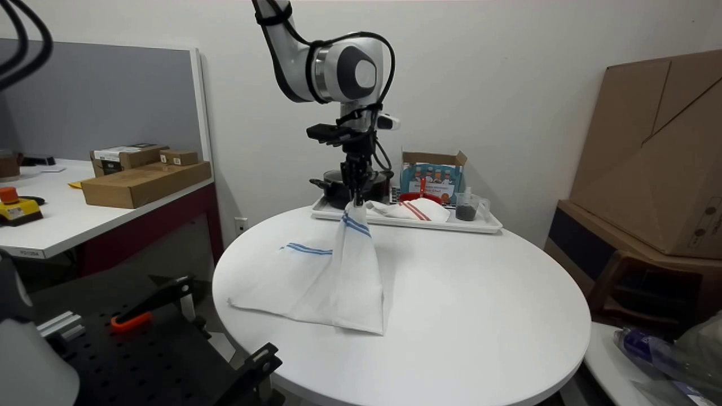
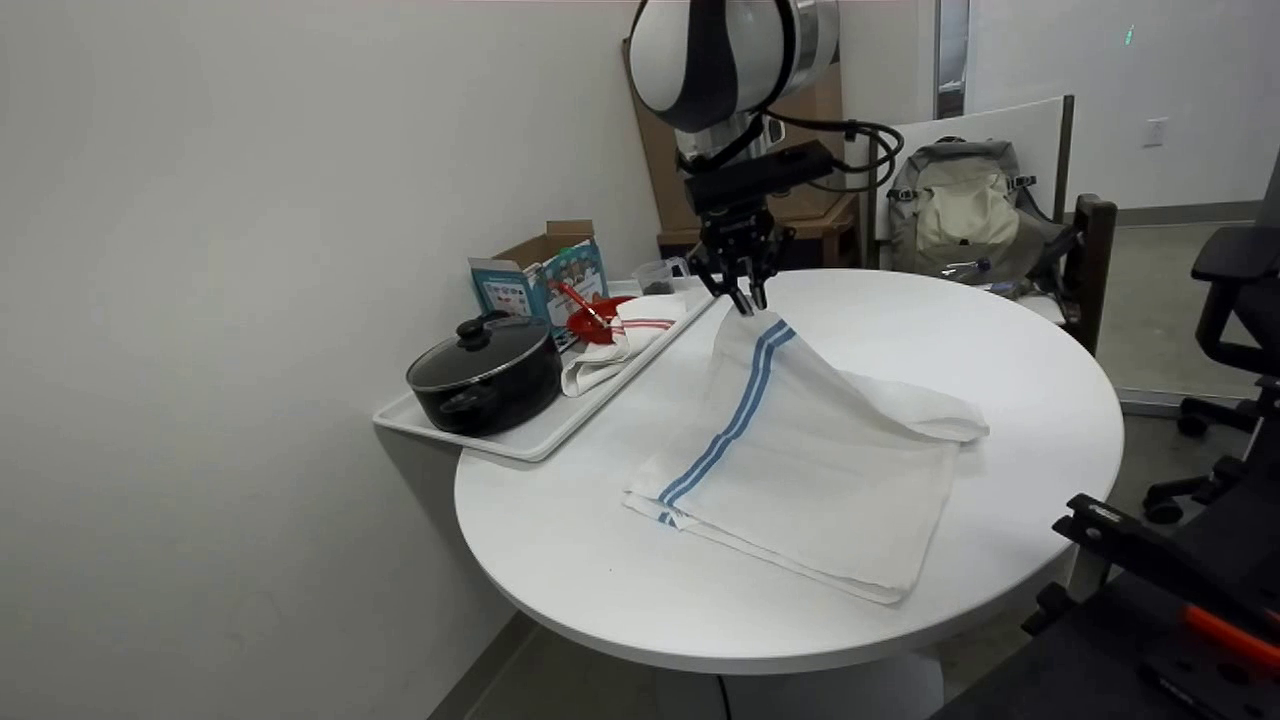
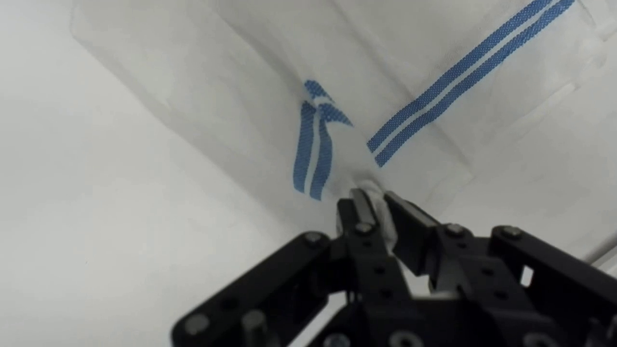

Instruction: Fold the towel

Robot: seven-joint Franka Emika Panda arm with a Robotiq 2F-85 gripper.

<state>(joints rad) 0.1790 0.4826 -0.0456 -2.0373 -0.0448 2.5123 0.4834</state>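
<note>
Here, pinching a bit of the white towel (image 2: 800,450) near its blue stripes (image 3: 426,99) between the fingers (image 3: 362,206) of the gripper (image 3: 373,195), clearest in the wrist view. In both exterior views, raised to a peak at the gripper, otherwise spread over the round white table (image 1: 479,304). Lying close to a white tray (image 2: 530,432) at the table's edge, with a lidded black pot (image 2: 490,385), an open box (image 2: 505,293) and a red-striped cloth (image 2: 600,368) on it.

Table (image 1: 479,293) free beside towel (image 2: 840,450); tray (image 2: 530,445), lidded pot (image 2: 487,375), box (image 2: 575,268) obstruct passage along wall (image 2: 250,300).
</note>
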